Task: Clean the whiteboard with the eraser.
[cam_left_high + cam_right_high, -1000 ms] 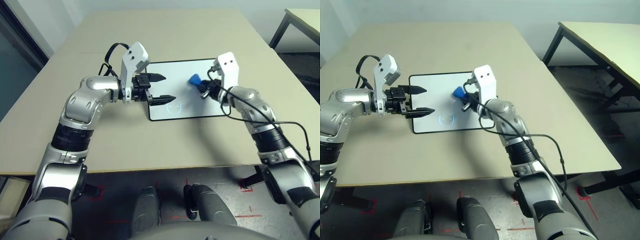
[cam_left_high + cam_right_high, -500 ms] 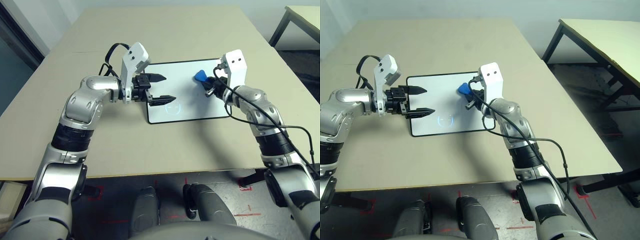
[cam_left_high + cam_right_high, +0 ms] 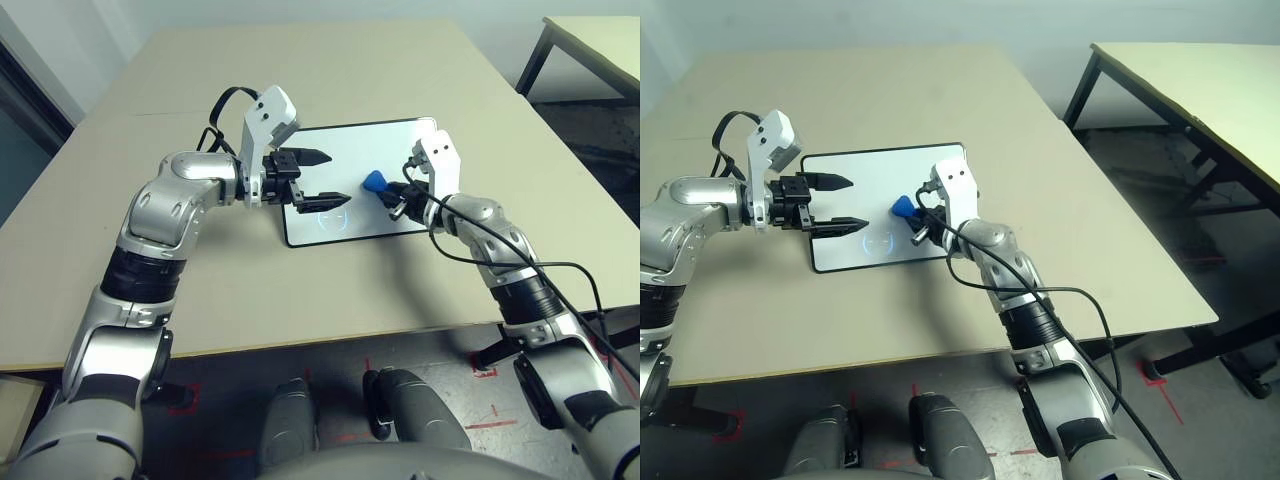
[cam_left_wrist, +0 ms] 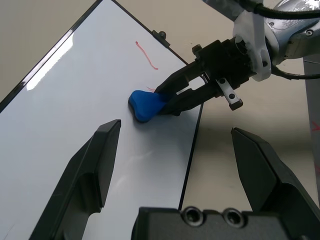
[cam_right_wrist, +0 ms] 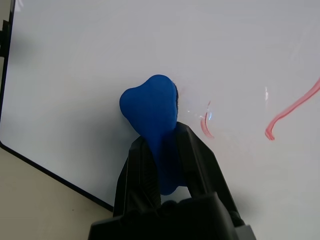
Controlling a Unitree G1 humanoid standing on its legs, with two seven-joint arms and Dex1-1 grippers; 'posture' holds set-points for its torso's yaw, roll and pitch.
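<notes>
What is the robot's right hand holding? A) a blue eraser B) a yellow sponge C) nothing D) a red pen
A: the right gripper has its black fingers clamped on the blue eraser, pressed against the whiteboard near red marks.

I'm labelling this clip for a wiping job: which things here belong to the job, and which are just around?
Part of the job:
- whiteboard, red marks on it
- eraser, blue, held in the right gripper
- left gripper, fingers open over the board's edge

Just around:
- tan table under the board
- second table, off to the right
</notes>
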